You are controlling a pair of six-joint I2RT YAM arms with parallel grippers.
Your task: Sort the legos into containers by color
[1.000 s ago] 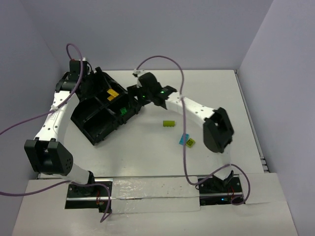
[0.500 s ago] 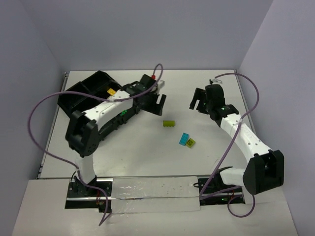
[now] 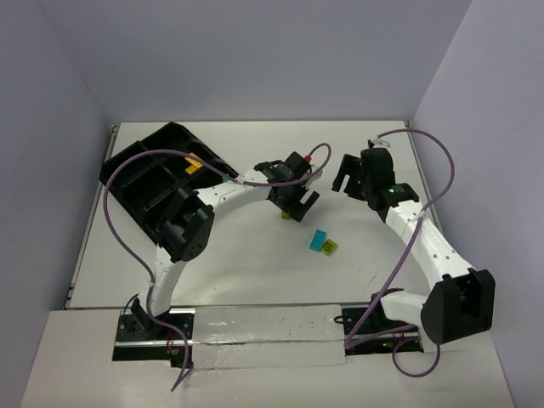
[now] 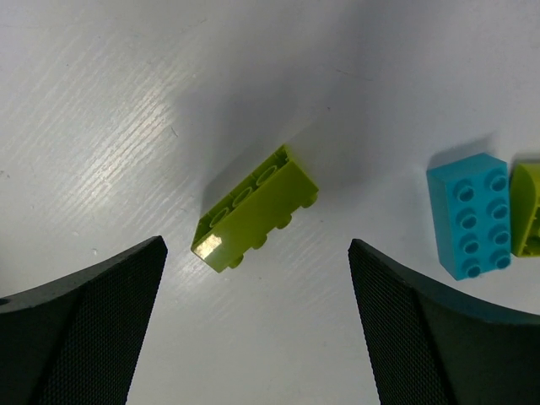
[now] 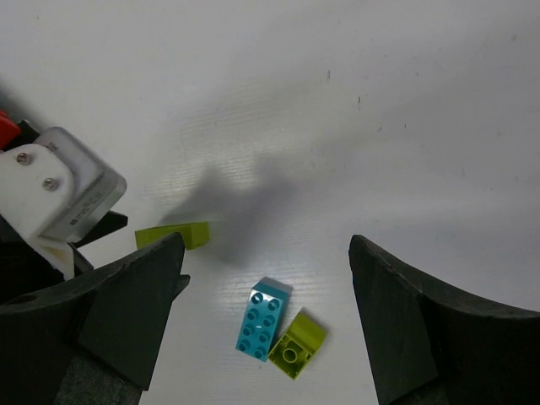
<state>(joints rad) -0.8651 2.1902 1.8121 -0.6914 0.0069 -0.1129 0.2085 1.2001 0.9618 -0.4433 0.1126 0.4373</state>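
Jaws of the left gripper (image 3: 296,201) stand wide apart with nothing in them. They straddle a long lime green studded plastic brick (image 4: 257,209), which lies tilted on the white table (image 3: 255,255) between the two dark fingers and touches neither. The right gripper (image 5: 266,245) is spread just as wide and is empty too, hanging over bare table toward the upper right of the overhead view, well apart from any brick. Sorting looks only begun. Two small yellow bricks sit in a compartment of the black divided plastic tray (image 3: 174,136) at the upper left of that view. Whether the other compartments hold anything besides a green brick cannot be told, since the left arm and its purple cable cross much of the tray. Three bricks are loose on the table. The long lime green one is at the centre. A cyan eight-stud brick (image 4: 470,216) lies just below and right of it. A smaller lime green brick (image 5: 297,344) touches the cyan one on its lower right. The count, then, is six bricks in view: two lime green, one cyan, two yellow and one green. There is also one tray and two open grippers. The left gripper appears set to close on the long lime brick, and after that the cyan brick and the small lime one would remain.
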